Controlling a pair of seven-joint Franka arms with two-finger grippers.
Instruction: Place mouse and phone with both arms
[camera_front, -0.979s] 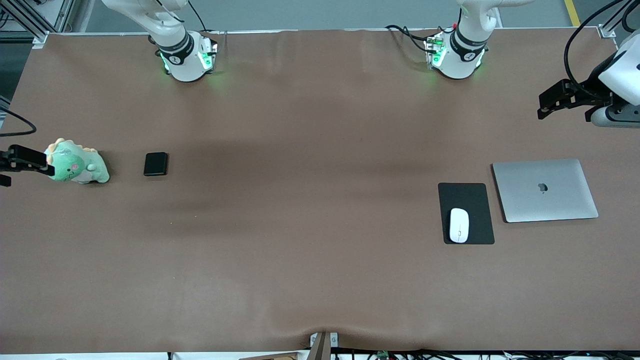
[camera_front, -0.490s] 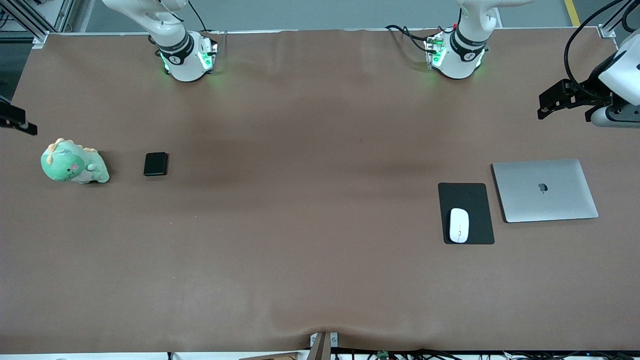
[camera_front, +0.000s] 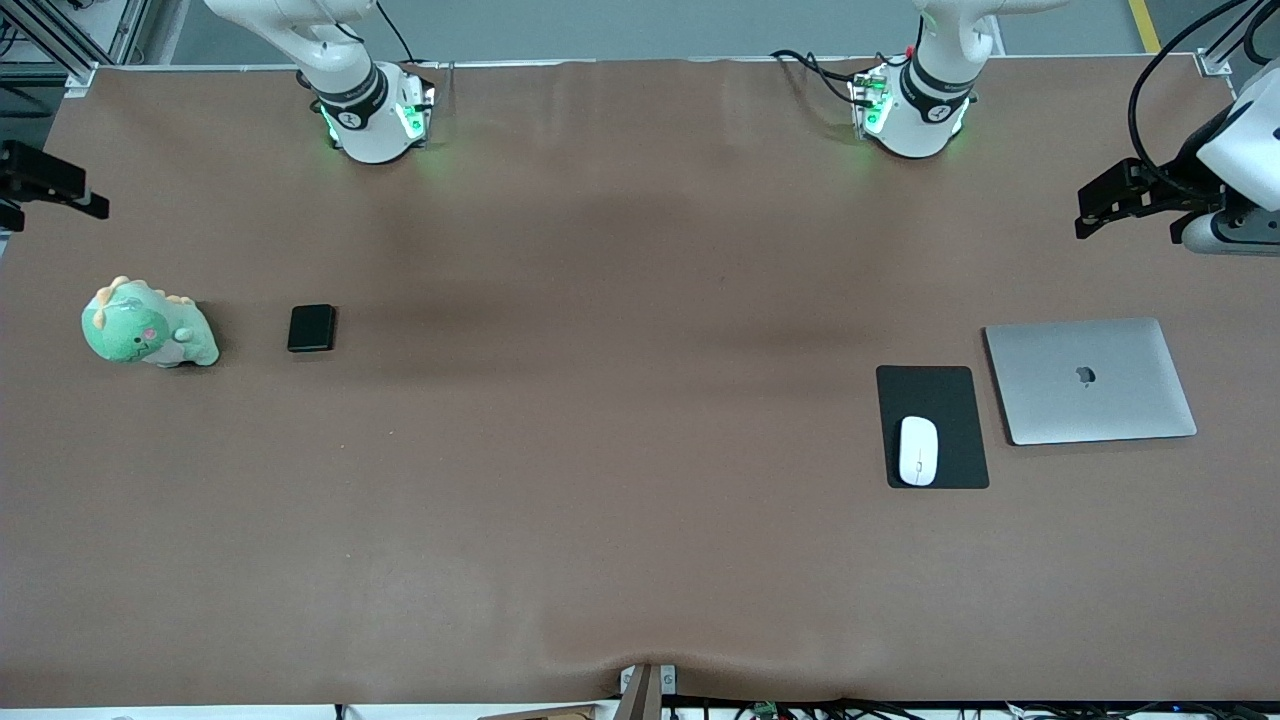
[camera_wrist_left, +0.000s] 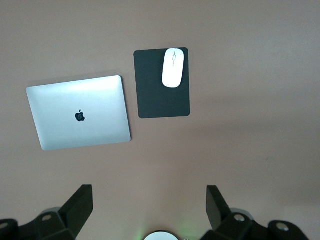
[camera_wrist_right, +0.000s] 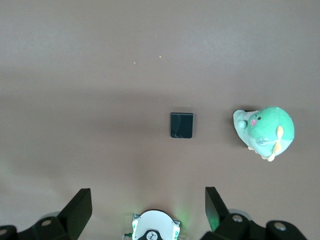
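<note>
The white mouse (camera_front: 918, 450) lies on a black mat (camera_front: 940, 400) toward the left arm's end of the table; it also shows in the left wrist view (camera_wrist_left: 173, 67). The small black phone (camera_front: 311, 328) lies flat toward the right arm's end, also in the right wrist view (camera_wrist_right: 181, 125). My left gripper (camera_front: 1125, 205) is open and empty (camera_wrist_left: 149, 200), high over bare table beside the laptop. My right gripper (camera_front: 55, 188) is open and empty (camera_wrist_right: 149, 200), high over the table's edge at the right arm's end, well apart from the phone.
A closed silver laptop (camera_front: 1090, 380) lies beside the mat, toward the left arm's end. A green dinosaur plush (camera_front: 148, 325) sits beside the phone, toward the right arm's end. The two green-lit bases (camera_front: 375, 115) stand along the robots' edge.
My right gripper has moved from over the plush toward the robots' side of the table's end. The left arm, mouse and phone have not moved.
</note>
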